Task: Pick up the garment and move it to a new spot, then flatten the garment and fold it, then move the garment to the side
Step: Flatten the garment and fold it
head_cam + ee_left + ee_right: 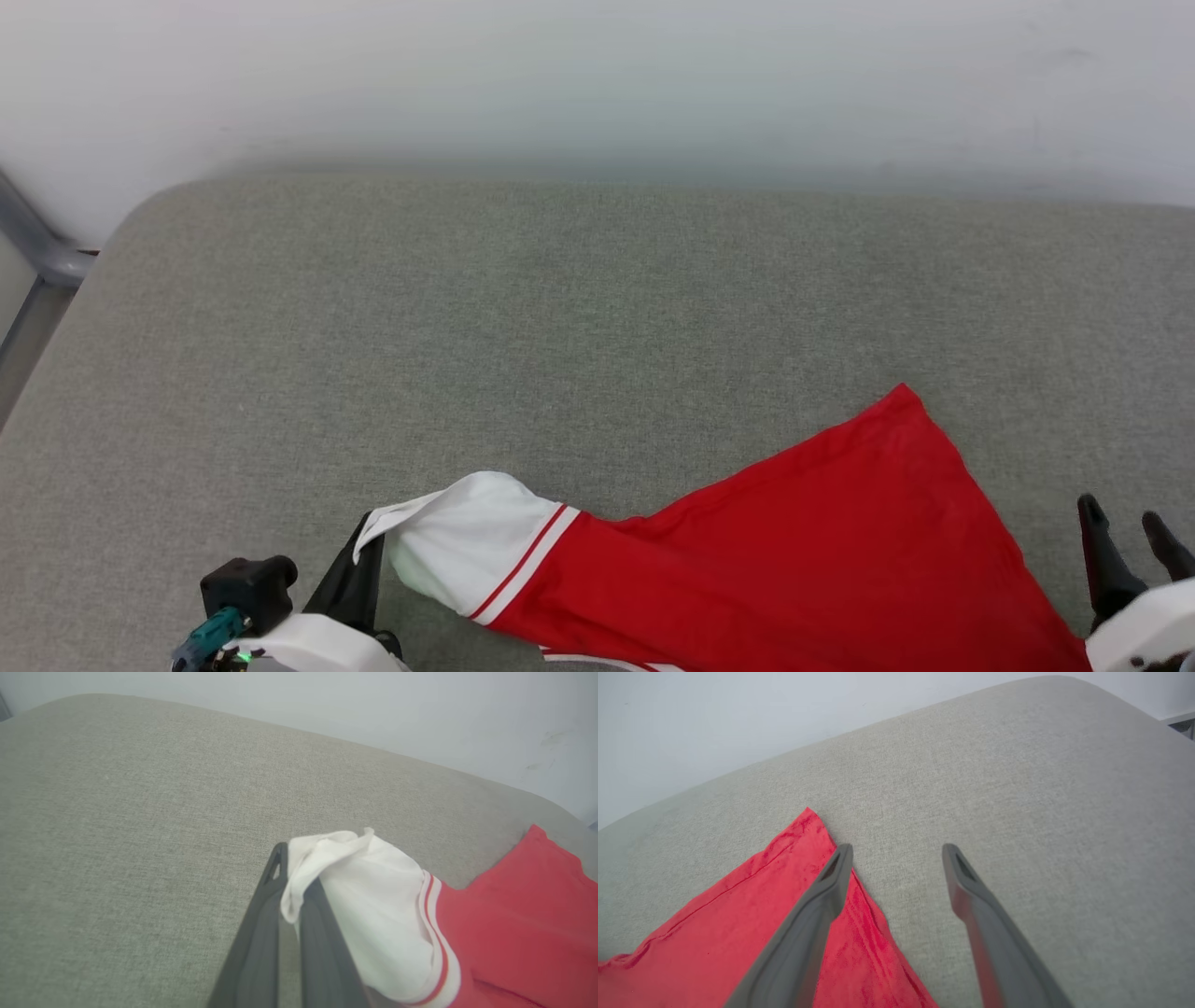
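Firstly, we list the garment (822, 551): a red jersey spread over the near right part of the seat, running off the bottom edge of the head view. The face that shows is plain red. One hem corner (904, 392) points away from us.

Its white sleeve (467, 541), with red-and-white striped trim (527, 560), stretches out to our left, lifted and bunched at the cuff.

Left gripper (294, 868): jaws pressed together, pinching that sleeve cuff (the cloth drapes over one finger).

Right gripper (897, 849): jaws spread wide with the red cloth's edge and bare upholstery seen between them. It sits at the garment's right edge, one finger (831, 886) over the red cloth; whether they touch we cannot tell.

Grey fabric cushion (560, 327): it bears the garment.

Pale wall (597, 75): behind the cushion.

Metal frame (37, 252): at the far left.
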Available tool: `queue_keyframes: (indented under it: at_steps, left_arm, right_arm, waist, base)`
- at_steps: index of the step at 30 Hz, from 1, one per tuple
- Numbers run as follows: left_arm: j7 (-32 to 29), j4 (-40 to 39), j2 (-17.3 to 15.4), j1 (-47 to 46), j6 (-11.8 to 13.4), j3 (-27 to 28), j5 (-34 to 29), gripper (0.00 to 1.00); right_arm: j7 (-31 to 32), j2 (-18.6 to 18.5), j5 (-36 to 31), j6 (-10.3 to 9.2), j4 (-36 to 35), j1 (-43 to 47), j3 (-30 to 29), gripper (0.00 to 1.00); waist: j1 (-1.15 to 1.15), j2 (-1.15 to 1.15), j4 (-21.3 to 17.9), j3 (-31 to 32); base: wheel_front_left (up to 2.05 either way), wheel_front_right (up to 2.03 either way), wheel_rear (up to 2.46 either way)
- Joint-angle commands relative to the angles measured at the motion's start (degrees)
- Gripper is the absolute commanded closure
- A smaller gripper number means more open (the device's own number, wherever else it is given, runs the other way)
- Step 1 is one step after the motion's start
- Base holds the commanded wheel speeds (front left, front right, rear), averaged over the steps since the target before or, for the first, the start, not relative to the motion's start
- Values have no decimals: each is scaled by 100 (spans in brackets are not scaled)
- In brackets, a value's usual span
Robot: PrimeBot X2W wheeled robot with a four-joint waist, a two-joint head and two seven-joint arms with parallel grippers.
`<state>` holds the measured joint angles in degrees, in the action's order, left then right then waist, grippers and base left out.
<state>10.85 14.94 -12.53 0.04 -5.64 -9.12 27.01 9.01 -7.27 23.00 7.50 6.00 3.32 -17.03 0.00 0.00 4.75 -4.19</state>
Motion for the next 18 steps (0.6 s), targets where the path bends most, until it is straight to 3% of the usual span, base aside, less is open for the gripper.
queue_keyframes:
  at_steps: [1, 6, 12, 18]
  left_arm:
    - [49, -38, -17, -130, -28, -29, -13, 100]
    - [76, -87, 6, -357, -66, -173, -65, 100]
    - [108, -91, -12, -598, -114, -364, -51, 100]
    - [169, -79, 17, -783, -141, -517, -9, 100]
  right_arm:
    - [-6, -159, -38, -2, 147, -321, 98, 0]
    - [464, -607, 51, -2, 625, -998, 364, 0]
    - [2014, -1253, 143, -2, 1017, -1880, 934, 0]
    - [3345, -1485, 180, -2, 1181, -2502, 1342, 0]
  waist:
    - [0, 0, 60, -119]
    - [0, 0, 233, -338]
    - [0, 0, 427, -536]
    - [0, 0, 640, -733]
  base:
    - [0, 0, 0]
    - [0, 0, 0]
    - [0, 0, 0]
    - [0, 0, 0]
